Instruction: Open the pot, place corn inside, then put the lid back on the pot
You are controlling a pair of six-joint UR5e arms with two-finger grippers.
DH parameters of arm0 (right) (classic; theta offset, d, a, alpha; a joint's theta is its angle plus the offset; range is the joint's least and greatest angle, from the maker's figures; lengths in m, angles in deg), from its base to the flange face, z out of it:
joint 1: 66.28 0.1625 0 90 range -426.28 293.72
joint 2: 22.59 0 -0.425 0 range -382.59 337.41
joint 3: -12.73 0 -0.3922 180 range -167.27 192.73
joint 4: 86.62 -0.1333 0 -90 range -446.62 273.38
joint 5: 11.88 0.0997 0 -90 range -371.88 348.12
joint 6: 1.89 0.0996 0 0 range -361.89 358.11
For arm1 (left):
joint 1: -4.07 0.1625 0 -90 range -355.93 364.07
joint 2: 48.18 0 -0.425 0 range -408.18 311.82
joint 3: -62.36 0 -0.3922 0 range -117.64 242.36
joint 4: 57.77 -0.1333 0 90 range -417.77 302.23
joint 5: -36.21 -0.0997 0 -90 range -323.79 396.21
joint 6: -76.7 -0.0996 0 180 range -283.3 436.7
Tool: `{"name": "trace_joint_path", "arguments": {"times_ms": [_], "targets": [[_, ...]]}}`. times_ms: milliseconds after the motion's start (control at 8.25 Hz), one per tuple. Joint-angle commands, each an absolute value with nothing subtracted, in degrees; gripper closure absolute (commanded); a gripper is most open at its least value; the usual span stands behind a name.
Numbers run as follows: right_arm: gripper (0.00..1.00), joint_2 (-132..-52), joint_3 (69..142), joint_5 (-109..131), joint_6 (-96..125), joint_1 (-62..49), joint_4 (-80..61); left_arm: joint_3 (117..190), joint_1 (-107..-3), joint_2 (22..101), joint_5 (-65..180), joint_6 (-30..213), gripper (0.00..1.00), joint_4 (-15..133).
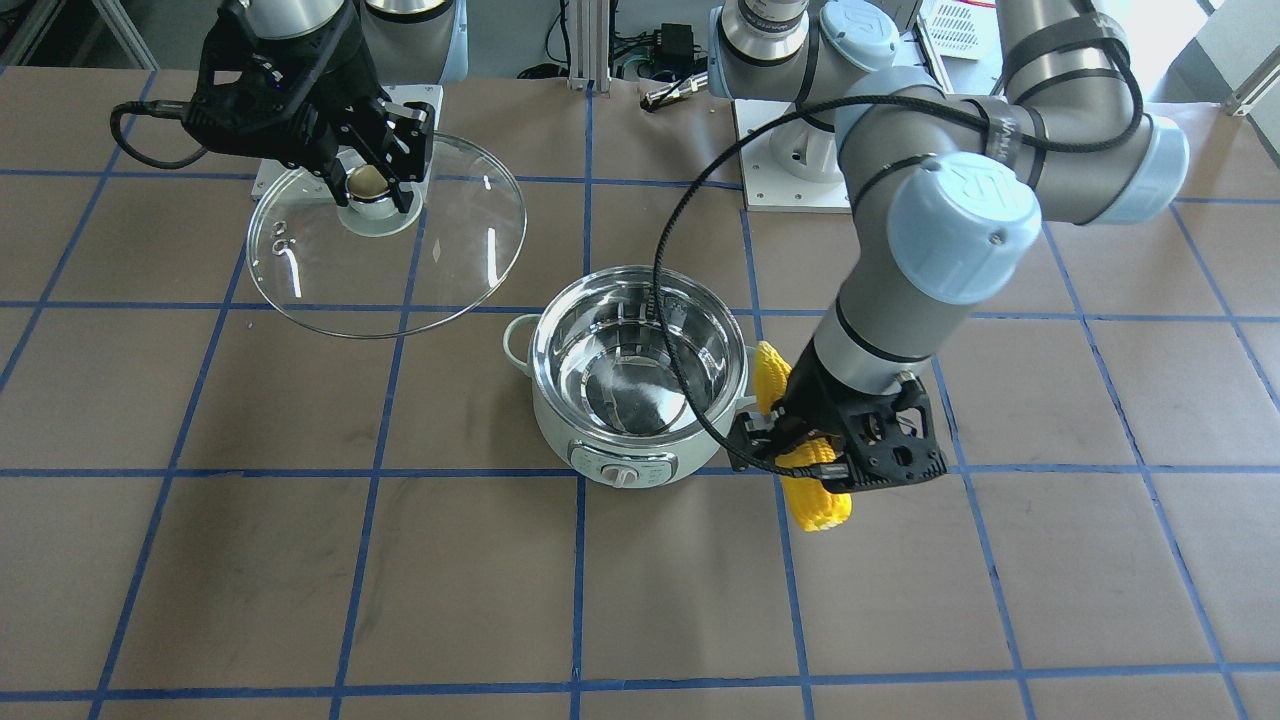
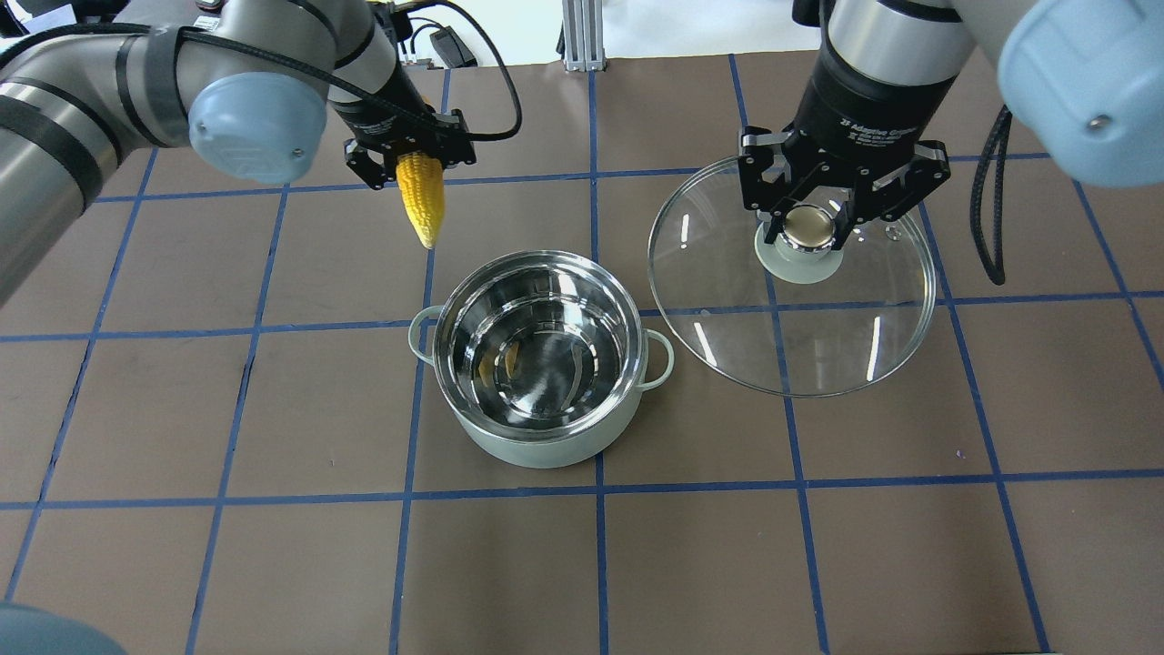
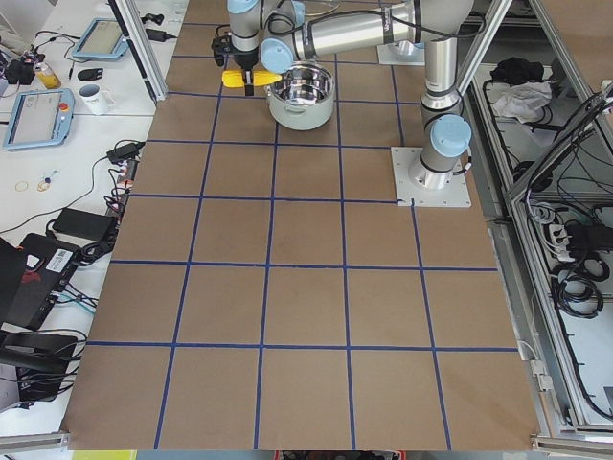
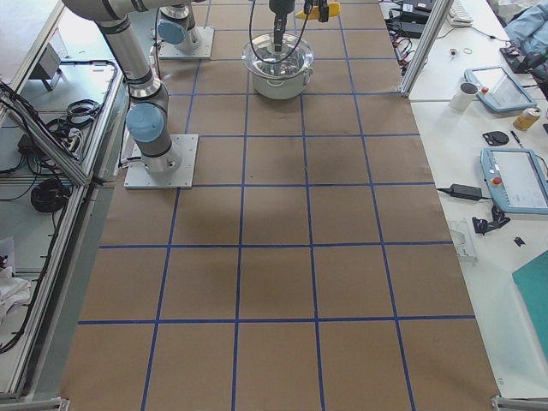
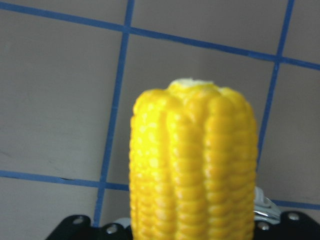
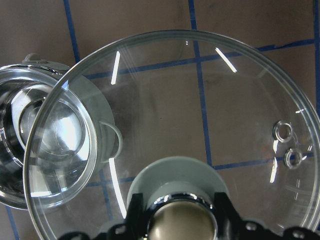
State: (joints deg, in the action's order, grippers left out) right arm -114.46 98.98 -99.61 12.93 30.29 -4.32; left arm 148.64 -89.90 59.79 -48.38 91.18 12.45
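The pale mint-green pot stands open in the middle of the table, its steel interior empty; it also shows in the front view. My left gripper is shut on the yellow corn and holds it in the air beside the pot, roughly level. The corn fills the left wrist view and shows in the front view. My right gripper is shut on the knob of the clear glass lid and holds it above the table to the pot's right. The lid spans the right wrist view.
Brown table cover with blue tape grid. The arm base plates sit at the robot's side. A black cable from my left arm hangs over the pot in the front view. Desks with tablets and a mug flank the table ends.
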Motion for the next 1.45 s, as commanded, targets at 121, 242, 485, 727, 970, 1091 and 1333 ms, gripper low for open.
{"name": "trace_joint_path", "arguments": {"times_ms": [121, 242, 485, 727, 970, 1091, 1333], "targets": [[0.68, -115.1, 98.9, -100.2, 10.7, 28.6, -6.5, 154.3, -99.6, 58.3, -48.3, 96.6, 1.00, 14.6], [0.68, -115.1, 98.9, -100.2, 10.7, 28.6, -6.6, 157.4, -100.2, 58.3, -47.8, 96.7, 1.00, 14.6], [0.68, -115.1, 98.9, -100.2, 10.6, 28.6, -6.8, 159.9, -101.6, 58.2, -48.3, 96.7, 1.00, 14.7], [0.68, -115.1, 98.9, -100.2, 10.6, 28.6, -6.9, 160.1, -102.2, 58.7, -48.2, 97.3, 0.91, 14.7], [0.68, -115.1, 98.9, -100.2, 10.6, 28.6, -6.8, 160.1, -103.9, 59.0, -48.4, 98.9, 0.61, 14.7], [0.68, -115.1, 98.9, -100.2, 10.6, 28.6, -6.8, 160.1, -103.9, 58.9, -48.4, 98.9, 0.24, 14.7], [0.68, -115.2, 98.9, -100.2, 10.6, 28.6, -6.8, 160.0, -103.9, 58.3, -48.4, 98.7, 0.00, 14.7]]}}
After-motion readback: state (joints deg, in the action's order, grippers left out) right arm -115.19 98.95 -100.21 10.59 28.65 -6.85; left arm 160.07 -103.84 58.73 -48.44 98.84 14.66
